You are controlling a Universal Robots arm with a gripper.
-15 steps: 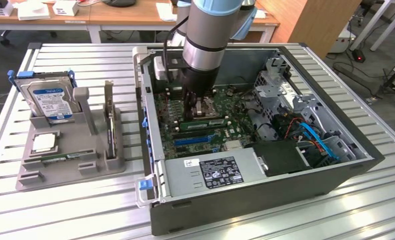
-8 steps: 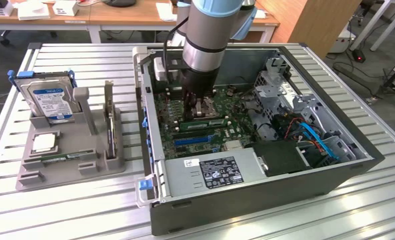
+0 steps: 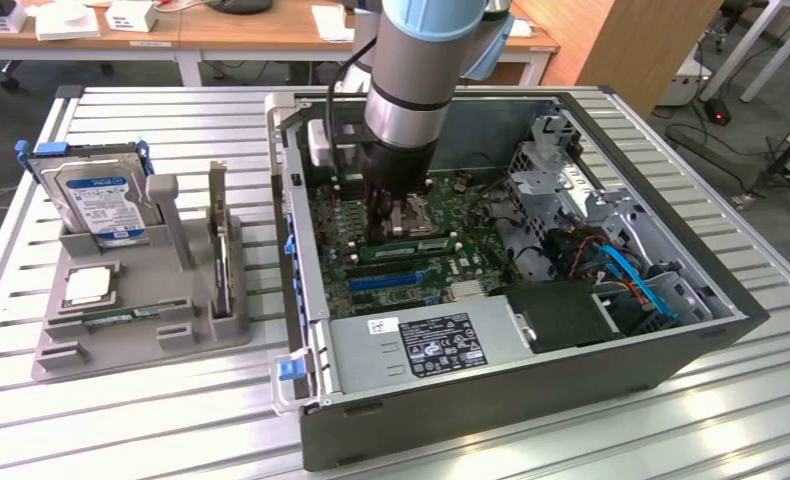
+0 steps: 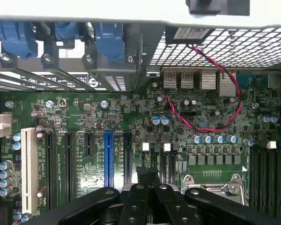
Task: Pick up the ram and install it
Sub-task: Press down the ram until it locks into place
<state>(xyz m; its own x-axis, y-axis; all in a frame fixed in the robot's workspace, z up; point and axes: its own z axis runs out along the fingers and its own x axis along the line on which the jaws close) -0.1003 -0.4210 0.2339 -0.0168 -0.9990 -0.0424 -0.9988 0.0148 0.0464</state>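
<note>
The ram (image 3: 128,316), a long thin green stick, lies flat in a front slot of the grey holder (image 3: 62,350) at the exterior view's left, well away from the arm. My gripper (image 3: 402,222) hangs inside the open computer case (image 3: 715,330), low over the green motherboard (image 3: 368,262). In the wrist view the black fingers (image 4: 131,197) meet at the gripper (image 4: 147,177), shut, with no green stick between them. Under it lies the motherboard (image 4: 107,117) with its long slots, and a silver processor socket (image 4: 210,183) sits close beside the fingertips.
The grey holder also carries an upright hard drive (image 3: 102,200), a square silver chip (image 3: 88,285) and a dark upright card (image 3: 218,235). Inside the case are a power supply (image 3: 429,335), blue cables (image 3: 635,280) and a drive cage (image 3: 555,170). A red wire (image 4: 201,126) loops over the board.
</note>
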